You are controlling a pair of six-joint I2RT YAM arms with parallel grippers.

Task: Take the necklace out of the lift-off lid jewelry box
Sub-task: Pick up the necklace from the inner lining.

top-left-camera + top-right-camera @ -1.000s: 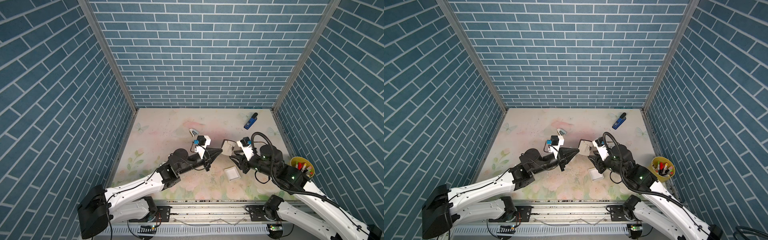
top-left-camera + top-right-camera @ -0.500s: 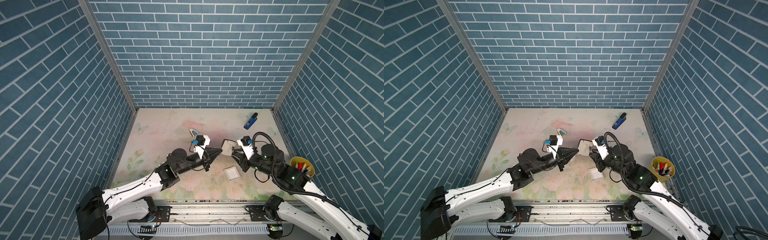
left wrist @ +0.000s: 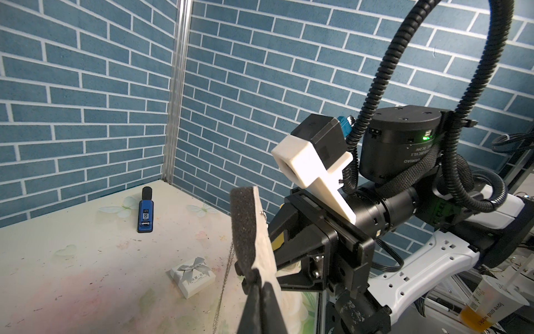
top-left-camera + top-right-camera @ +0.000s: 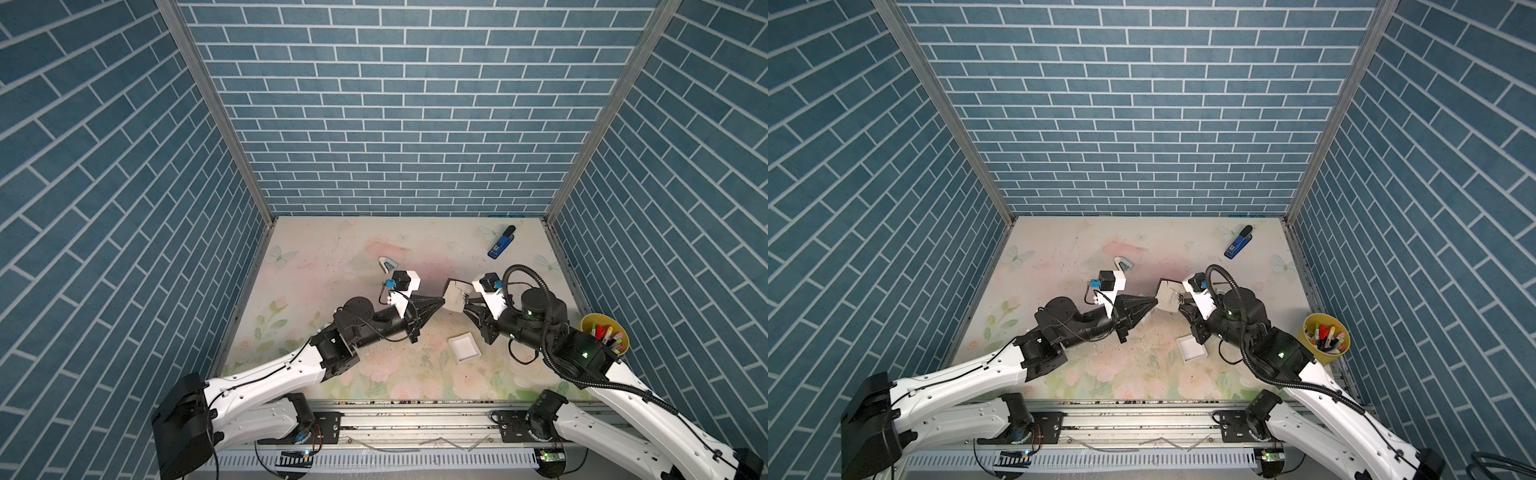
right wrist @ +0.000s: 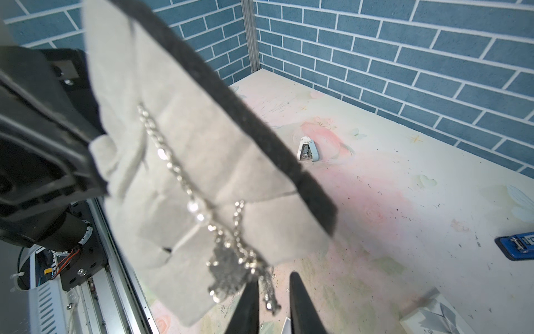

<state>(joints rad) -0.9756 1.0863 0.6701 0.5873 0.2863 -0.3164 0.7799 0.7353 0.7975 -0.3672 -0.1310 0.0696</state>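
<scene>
Roughly mid-extraction: left gripper (image 3: 261, 286) is clamped on a corner of the foam insert (image 5: 179, 138), holding it tilted in the air over the worktop's middle. Necklace (image 5: 173, 167) is strung across the insert's grey face, end dangling off one edge. Right gripper (image 5: 274, 279) has its jaws narrowly apart around that dangling chain, no pinch visible. Next: clamp the chain and pull it free of the slits.

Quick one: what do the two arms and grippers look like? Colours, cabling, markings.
The left arm and right arm have white link shells and black joint housings. The left gripper and right gripper are black and tapered. Each wrist has a white camera mount with a blue connector. The right arm also has a black corrugated hose, a green LED and white lettering.
</scene>
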